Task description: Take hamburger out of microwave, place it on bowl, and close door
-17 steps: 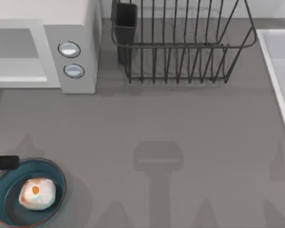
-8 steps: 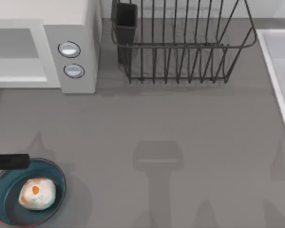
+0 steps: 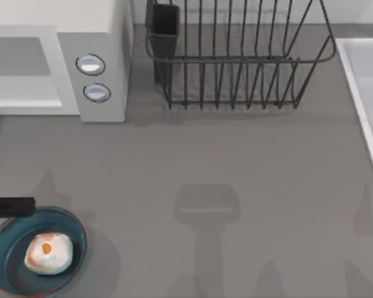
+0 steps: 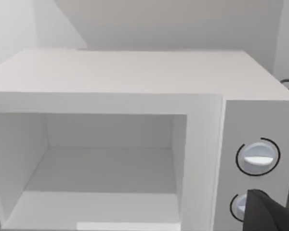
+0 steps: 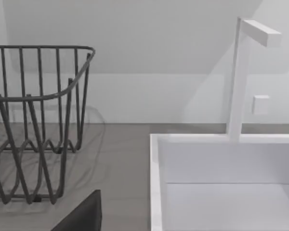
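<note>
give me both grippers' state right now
Left gripper: at the table's left edge by the bowl, holding nothing; cannot be told if open or shut.
Right gripper: cannot be told.

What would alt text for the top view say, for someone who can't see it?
Seen from above, a small cream hamburger sits in a dark blue bowl at the table's near left corner, with a black bar reaching in from the left edge over the bowl's rim. Behind it stands a white microwave with two silver knobs, and a black wire dish rack to its right.

Matte black, blocky left end effector point(image 3: 11, 207)
</note>
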Controlling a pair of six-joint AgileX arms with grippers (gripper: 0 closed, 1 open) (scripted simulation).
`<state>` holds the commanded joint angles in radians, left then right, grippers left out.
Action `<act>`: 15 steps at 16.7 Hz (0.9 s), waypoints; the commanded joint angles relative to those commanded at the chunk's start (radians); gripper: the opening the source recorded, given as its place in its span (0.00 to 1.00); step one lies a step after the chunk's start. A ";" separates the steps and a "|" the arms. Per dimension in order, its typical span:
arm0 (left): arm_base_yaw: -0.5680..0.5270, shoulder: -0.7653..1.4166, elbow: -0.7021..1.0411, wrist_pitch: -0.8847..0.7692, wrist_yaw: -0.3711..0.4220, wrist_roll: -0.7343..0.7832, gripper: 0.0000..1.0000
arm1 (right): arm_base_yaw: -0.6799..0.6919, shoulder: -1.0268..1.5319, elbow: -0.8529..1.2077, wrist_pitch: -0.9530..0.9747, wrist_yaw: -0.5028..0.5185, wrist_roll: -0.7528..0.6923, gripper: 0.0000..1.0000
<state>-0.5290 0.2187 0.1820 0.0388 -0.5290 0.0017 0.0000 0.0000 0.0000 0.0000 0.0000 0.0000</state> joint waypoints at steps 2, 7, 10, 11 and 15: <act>0.094 0.013 -0.003 0.016 0.094 0.000 0.00 | 0.000 0.000 0.000 0.000 0.000 0.000 1.00; 0.228 0.036 -0.009 0.045 0.228 0.000 0.00 | 0.000 0.000 0.000 0.000 0.000 0.000 1.00; 0.224 0.032 -0.007 0.043 0.225 0.001 0.00 | 0.000 0.000 0.000 0.000 0.000 0.000 1.00; 0.225 0.032 -0.007 0.043 0.225 0.001 0.00 | 0.000 0.000 0.000 0.000 0.000 0.000 1.00; 0.318 0.131 0.080 -0.017 0.295 0.075 0.00 | 0.000 0.000 0.000 0.000 0.000 0.000 1.00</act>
<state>-0.2109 0.3497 0.2616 0.0216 -0.2340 0.0767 0.0000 0.0000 0.0000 0.0000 0.0000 0.0000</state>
